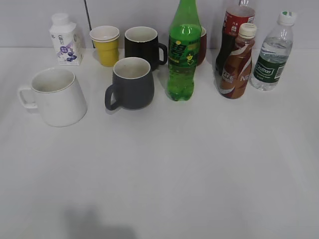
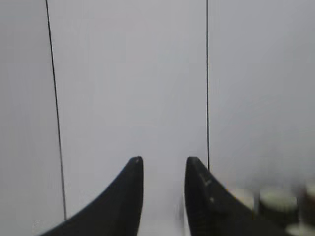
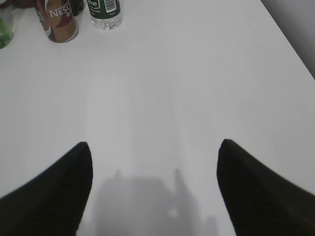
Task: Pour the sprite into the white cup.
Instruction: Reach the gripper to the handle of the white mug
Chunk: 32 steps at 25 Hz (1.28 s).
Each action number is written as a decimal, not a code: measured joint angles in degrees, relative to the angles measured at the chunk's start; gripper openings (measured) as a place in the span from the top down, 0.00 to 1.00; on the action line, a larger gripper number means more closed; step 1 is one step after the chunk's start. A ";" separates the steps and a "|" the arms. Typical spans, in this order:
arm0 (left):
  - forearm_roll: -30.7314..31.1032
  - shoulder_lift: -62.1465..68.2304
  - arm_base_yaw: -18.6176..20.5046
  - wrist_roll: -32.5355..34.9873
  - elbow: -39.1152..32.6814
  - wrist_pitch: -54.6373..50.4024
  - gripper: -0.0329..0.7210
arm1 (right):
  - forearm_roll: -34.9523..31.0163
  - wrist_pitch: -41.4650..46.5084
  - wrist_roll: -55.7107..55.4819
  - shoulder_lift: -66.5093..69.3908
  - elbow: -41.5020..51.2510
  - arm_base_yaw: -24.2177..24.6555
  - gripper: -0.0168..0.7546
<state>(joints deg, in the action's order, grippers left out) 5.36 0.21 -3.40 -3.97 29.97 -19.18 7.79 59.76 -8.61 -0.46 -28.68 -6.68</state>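
Observation:
The sprite (image 1: 183, 52), a tall green bottle, stands upright at the back middle of the white table (image 1: 199, 169); its edge shows at the top left of the right wrist view (image 3: 4, 30). The white cup (image 1: 57, 96) stands at the left, handle pointing left. Neither gripper shows in the exterior view. My left gripper (image 2: 164, 162) is open and empty, facing a grey wall with blurred cups at the lower right. My right gripper (image 3: 155, 147) is wide open and empty above bare table, well short of the bottles.
A dark grey mug (image 1: 131, 83), black mug (image 1: 143, 46), yellow paper cup (image 1: 106, 45) and white carton (image 1: 65, 40) stand near the white cup. A cola bottle (image 1: 233, 30), brown coffee bottle (image 1: 238, 62) and clear water bottle (image 1: 273, 52) stand right of the sprite.

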 joint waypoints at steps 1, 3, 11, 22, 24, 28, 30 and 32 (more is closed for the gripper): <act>-0.05 1.07 0.00 0.00 -0.48 4.46 0.65 | 0.00 0.00 0.00 0.00 0.00 0.00 0.22; -0.18 4.61 0.00 0.00 -1.54 11.08 0.65 | 0.00 0.00 0.00 0.00 0.00 0.00 0.22; 0.68 32.16 0.00 0.00 -8.52 33.34 0.64 | 0.00 0.00 0.00 0.00 0.00 0.00 0.22; 0.80 75.75 0.00 0.00 -17.10 67.48 0.64 | 0.00 0.00 0.00 0.00 0.00 0.00 0.22; 0.80 82.36 0.00 0.00 -18.07 73.82 0.64 | 0.00 0.00 0.00 0.00 0.00 0.00 0.22; 2.78 93.07 0.00 0.08 -18.19 85.50 0.64 | 0.00 0.00 0.00 0.00 0.00 0.00 0.22; 3.21 97.11 0.00 0.41 -18.12 87.24 0.64 | 0.00 0.00 0.00 0.00 0.00 0.00 0.22; 3.34 100.47 0.00 0.47 -17.56 87.47 0.63 | -0.05 0.00 0.00 0.00 0.00 0.00 0.22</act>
<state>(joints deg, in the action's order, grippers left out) 8.70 100.67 -3.40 -3.50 12.40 68.29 7.74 59.76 -8.61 -0.46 -28.68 -6.68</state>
